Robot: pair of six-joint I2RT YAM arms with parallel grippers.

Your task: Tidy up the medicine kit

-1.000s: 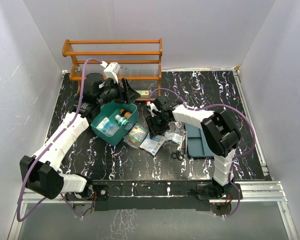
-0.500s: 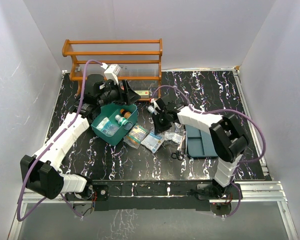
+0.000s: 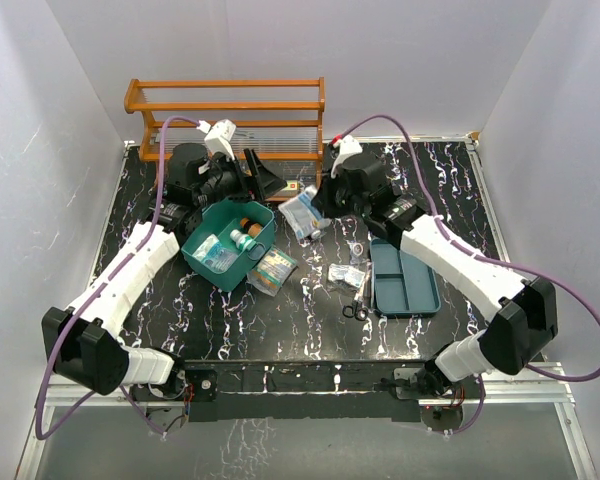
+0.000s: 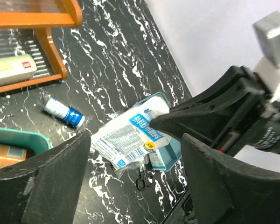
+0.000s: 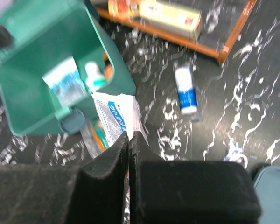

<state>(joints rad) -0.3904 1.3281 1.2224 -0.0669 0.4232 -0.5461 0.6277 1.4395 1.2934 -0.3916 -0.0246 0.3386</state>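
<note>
The medicine kit's teal box [image 3: 230,246] stands open left of centre, with bottles and packets inside; it also fills the upper left of the right wrist view [image 5: 46,70]. Its darker insert tray [image 3: 406,281] lies to the right on the table. My right gripper [image 3: 316,206] is shut on a white and blue packet [image 3: 300,213], held above the table just right of the box. The jaws [image 5: 129,136] pinch the packet's edge [image 5: 113,115]. My left gripper [image 3: 259,180] hangs open behind the box, nothing between its fingers [image 4: 42,186], looking down on the packet [image 4: 130,135].
An orange wooden rack [image 3: 225,118] stands at the back with a white carton [image 4: 11,70] on its lower shelf. A small blue bottle [image 5: 186,95] lies in front of it. Scissors [image 3: 355,308], a colourful packet [image 3: 272,268] and small sachets [image 3: 348,272] lie between box and tray.
My right gripper shut on the packet, lifted it off the table and carried it back and up beside the box. My left gripper has opened wider.
</note>
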